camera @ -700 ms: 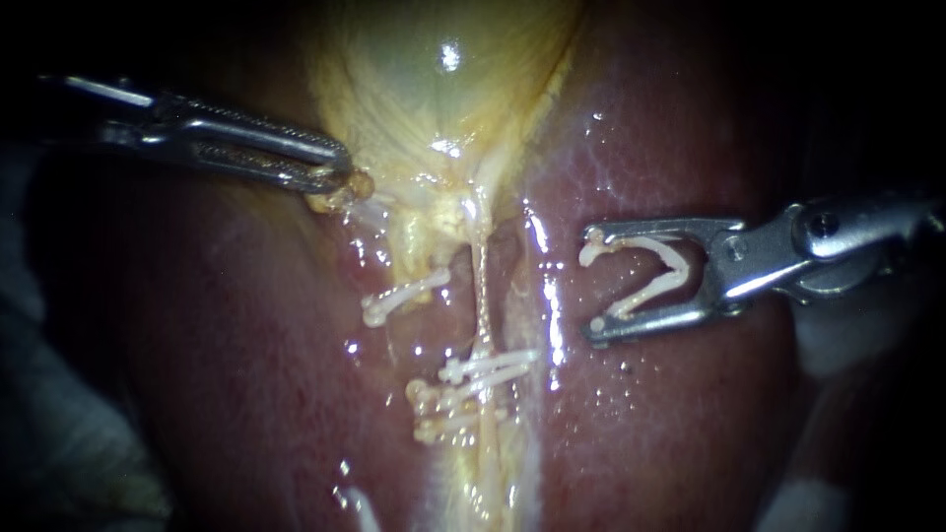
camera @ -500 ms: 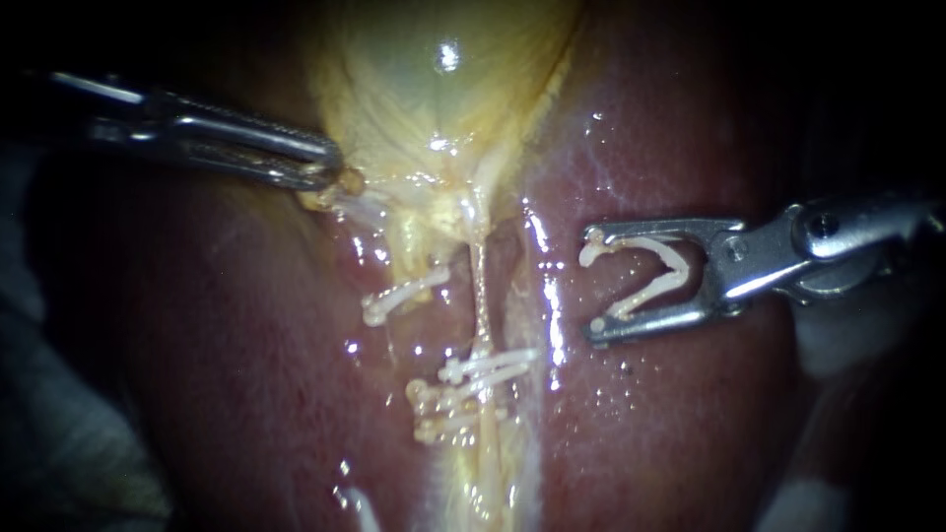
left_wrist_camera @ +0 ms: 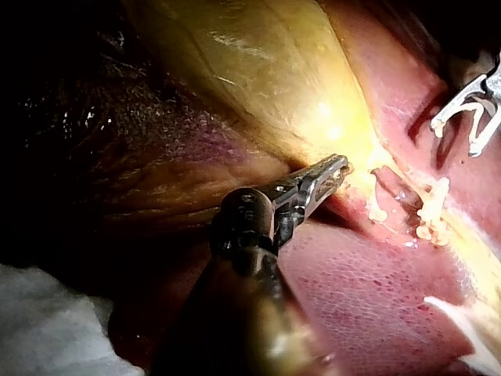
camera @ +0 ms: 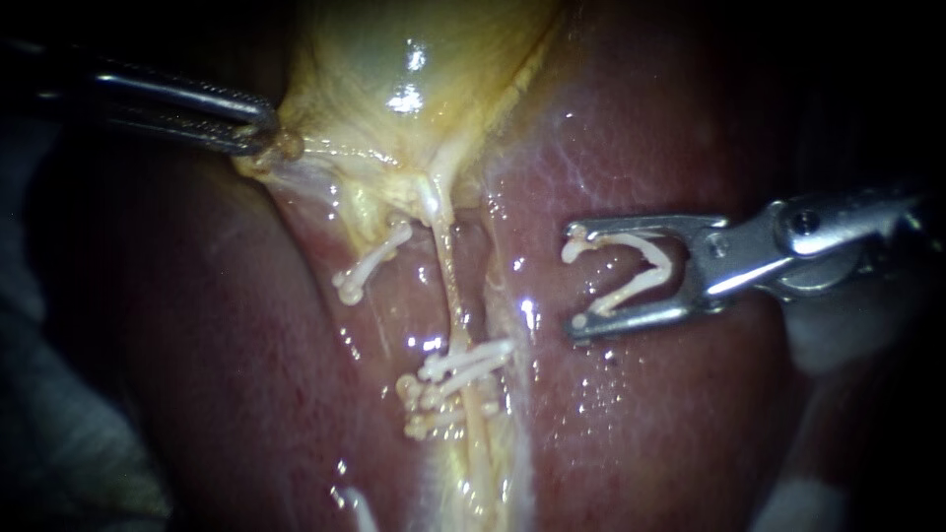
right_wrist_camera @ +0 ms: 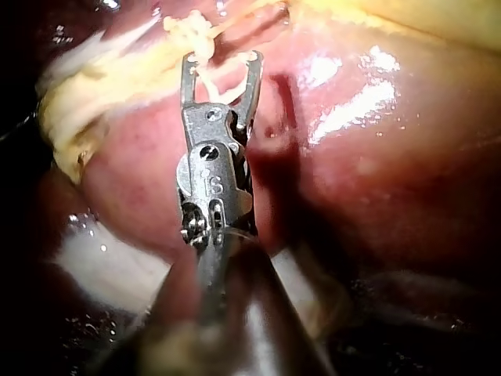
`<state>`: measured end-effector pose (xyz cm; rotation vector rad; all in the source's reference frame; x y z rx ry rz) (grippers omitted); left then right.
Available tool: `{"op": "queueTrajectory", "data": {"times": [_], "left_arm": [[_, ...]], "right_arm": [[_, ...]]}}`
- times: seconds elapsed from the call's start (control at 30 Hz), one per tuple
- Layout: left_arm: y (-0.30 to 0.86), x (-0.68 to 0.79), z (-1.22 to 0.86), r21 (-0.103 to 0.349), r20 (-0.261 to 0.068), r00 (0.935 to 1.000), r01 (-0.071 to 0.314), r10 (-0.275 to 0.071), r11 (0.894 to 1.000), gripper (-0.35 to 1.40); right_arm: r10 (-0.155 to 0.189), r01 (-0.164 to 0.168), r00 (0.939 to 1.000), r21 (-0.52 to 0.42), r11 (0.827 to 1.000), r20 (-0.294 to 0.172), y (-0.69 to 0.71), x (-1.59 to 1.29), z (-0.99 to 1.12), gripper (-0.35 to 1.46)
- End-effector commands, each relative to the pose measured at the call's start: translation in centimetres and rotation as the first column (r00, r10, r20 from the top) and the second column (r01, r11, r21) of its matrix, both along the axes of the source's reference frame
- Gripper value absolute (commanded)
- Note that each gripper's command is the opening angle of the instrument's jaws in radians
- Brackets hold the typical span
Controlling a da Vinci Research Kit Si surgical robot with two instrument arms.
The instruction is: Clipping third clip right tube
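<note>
Thin right tube (camera: 448, 286) looks soft, wet, probably tears easily; take bare stretch; right tool (camera: 574, 281) grips open clip (camera: 641, 243); left tool (camera: 264, 133) clamps gallbladder (camera: 394, 49).

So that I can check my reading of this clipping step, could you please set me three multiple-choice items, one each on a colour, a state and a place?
1. What colour is the V-shaped plastic clip between the jaws of the right instrument? A white; B blue; C black.
2. That clip is: A closed round a tube; B open, over the dark red liver, clear of the thin pale right tube; C lying loose.
3. The jaws of the left instrument grip: A the liver; B the edge of the yellowish gallbladder; C a clip.
Answers: 1 A, it shows white against the metal jaws. 2 B, its legs spread in a V beside the tube. 3 B, the jaws pinch yellow tissue.
</note>
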<state>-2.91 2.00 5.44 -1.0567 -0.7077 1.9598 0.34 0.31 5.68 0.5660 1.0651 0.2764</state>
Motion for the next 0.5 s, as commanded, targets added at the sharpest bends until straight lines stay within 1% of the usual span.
{"op": "queueTrajectory", "data": {"times": [0.03, 0.07, 0.13, 0.2, 0.27, 0.5], "left_arm": [[0.0, 0.0, 0.01, 0.0, -0.001, 1.0, 0.001, -0.001, 1.0, -0.35], [0.0, 0.0, 0.01, 0.0, -0.001, 1.0, 0.001, -0.001, 1.0, -0.35], [0.0, 0.0, 0.01, 0.0, -0.001, 1.0, 0.001, -0.001, 1.0, -0.35], [0.0, 0.0, 0.01, 0.0, -0.001, 1.0, 0.001, -0.001, 1.0, -0.35], [0.0, -0.01, 0.01, 0.0, -0.001, 1.0, 0.001, -0.001, 1.0, -0.35], [-0.01, -0.01, 0.0, 0.0, -0.002, 1.0, 0.001, -0.001, 1.0, -0.35]], "right_arm": [[0.009, -0.009, 1.0, 0.028, 1.0, 0.0, 0.01, 0.04, 0.02, 0.49], [0.028, -0.028, 0.9996, 0.058, 0.998, 0.001, 0.01, 0.09, 0.06, 0.49], [0.05, -0.049, 0.9987, 0.103, 0.994, -0.008, 0.02, 0.17, 0.13, 0.49], [0.071, -0.066, 0.9973, 0.16, 0.985, -0.021, 0.03, 0.24, 0.23, 0.49], [0.08, -0.073, 0.9964, 0.196, 0.978, -0.029, 0.04, 0.31, 0.34, 0.49], [0.088, -0.074, 0.9954, 0.283, 0.956, -0.038, 0.04, 0.43, 0.71, 0.49]]}}
